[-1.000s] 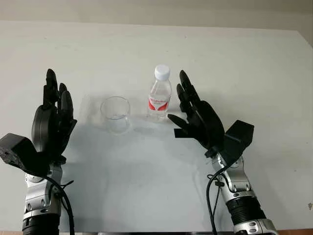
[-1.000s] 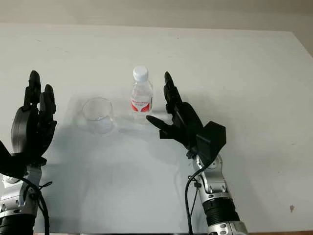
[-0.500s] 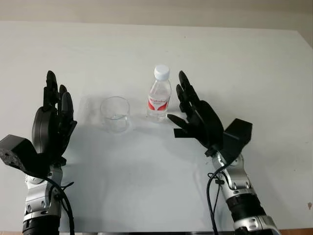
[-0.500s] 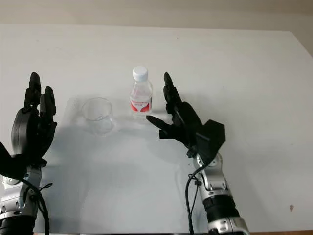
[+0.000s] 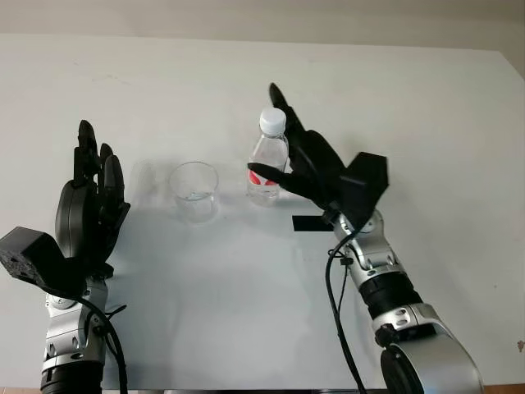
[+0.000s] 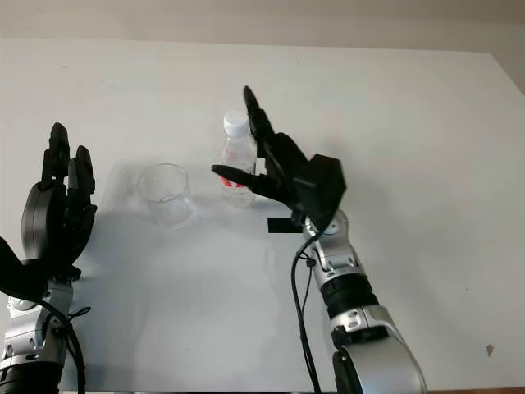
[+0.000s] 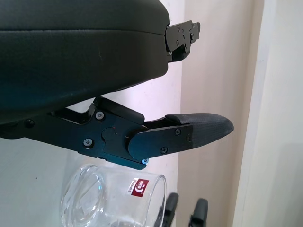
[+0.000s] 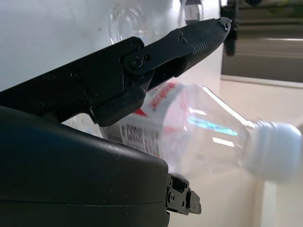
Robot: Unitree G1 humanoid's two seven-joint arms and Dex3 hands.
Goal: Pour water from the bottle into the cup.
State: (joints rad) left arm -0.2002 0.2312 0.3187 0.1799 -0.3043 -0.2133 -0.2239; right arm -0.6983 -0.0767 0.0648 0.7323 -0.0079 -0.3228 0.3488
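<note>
A clear water bottle [image 5: 266, 154] with a white cap and red label stands upright at mid-table. To its left stands an empty clear cup [image 5: 194, 190], also in the left wrist view [image 7: 113, 201]. My right hand [image 5: 264, 131] is at the bottle, open, with its thumb in front of the label and its fingers reaching up behind the cap. The right wrist view has the bottle [image 8: 208, 127] lying between palm and thumb. My left hand [image 5: 86, 197] is held upright, open, left of the cup and apart from it.
The white table [image 5: 246, 312] stretches wide on all sides of the cup and bottle. Its far edge meets a pale wall at the back. A black cable hangs along my right forearm [image 5: 373, 275].
My right hand moved forward and left from beside the bottle until its thumb and fingers stand around it. The bottle, cup and left hand stayed in place.
</note>
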